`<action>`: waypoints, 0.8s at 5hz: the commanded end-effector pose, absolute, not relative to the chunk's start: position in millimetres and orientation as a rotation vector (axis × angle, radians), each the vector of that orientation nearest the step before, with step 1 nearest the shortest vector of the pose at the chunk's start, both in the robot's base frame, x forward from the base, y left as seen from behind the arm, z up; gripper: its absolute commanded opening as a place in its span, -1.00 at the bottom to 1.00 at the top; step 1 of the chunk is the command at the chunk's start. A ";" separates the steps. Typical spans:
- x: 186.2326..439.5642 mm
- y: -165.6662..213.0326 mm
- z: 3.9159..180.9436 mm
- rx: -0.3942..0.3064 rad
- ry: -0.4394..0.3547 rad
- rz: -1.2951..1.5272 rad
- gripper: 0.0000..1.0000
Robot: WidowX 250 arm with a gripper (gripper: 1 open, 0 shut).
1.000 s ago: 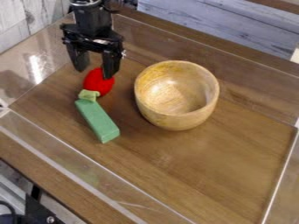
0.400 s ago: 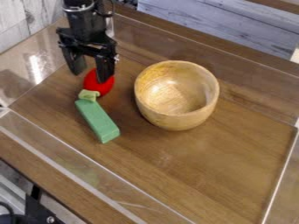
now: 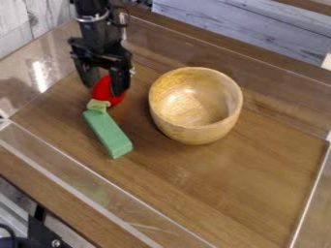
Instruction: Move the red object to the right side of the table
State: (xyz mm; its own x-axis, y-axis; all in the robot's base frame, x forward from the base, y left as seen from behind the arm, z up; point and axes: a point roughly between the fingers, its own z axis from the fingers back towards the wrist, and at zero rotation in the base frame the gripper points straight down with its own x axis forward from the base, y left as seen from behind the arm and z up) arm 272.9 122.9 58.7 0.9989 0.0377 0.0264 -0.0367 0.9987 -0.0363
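Gleaming wood-grain table, clear acrylic walls.

Red object, green block

Backdrop: whitewashed horizontal wood planks across the top, greyish, weathered look. Clear acrylic walls catch soft glare, strongest top left. Light is even, diffuse, no hard shadows. Bottom-left corner below the near edge is dark, with some black frame hardware, too dim to identify.

Single high, seemingly front-corner view over table
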 end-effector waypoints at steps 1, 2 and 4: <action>278.2 122.2 62.3 -0.022 -0.061 0.029 1.00; 282.6 119.8 56.0 -0.022 -0.064 0.055 1.00; 287.7 122.3 54.4 -0.023 -0.073 0.129 1.00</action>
